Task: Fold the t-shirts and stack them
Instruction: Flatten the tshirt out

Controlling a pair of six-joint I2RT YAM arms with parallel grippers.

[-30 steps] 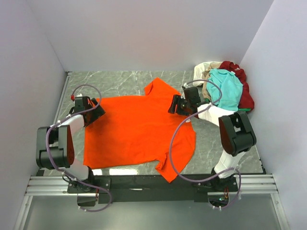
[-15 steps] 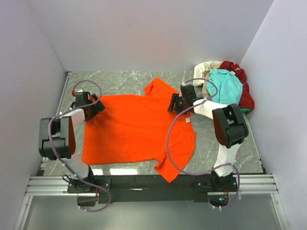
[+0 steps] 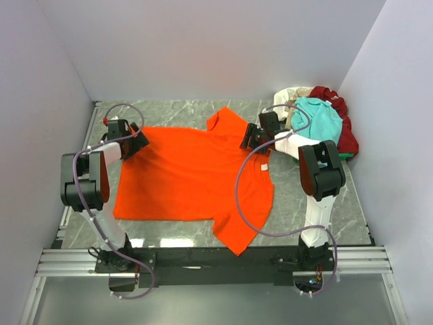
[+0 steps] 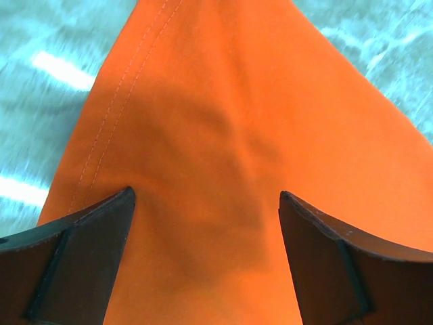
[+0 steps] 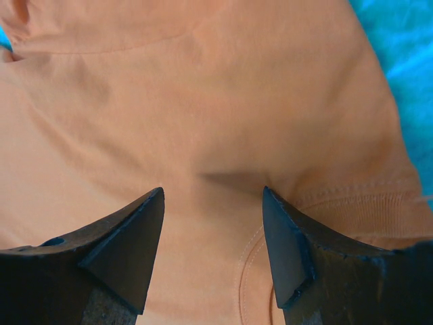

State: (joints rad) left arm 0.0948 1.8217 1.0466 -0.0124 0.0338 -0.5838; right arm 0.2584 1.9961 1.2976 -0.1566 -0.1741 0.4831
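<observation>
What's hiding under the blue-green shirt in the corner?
Under the teal shirt lie a dark red shirt and a cream shirt, both peeking out round its edges. Most of them is covered, so whether more shirts sit underneath cannot be seen.

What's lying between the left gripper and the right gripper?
Only the orange t-shirt, spread flat; the top view shows its cloth spanning from left gripper to right gripper.

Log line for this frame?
shirt: spread flat | left gripper: open, on hem | right gripper: open, at collar | pile: far right
</observation>
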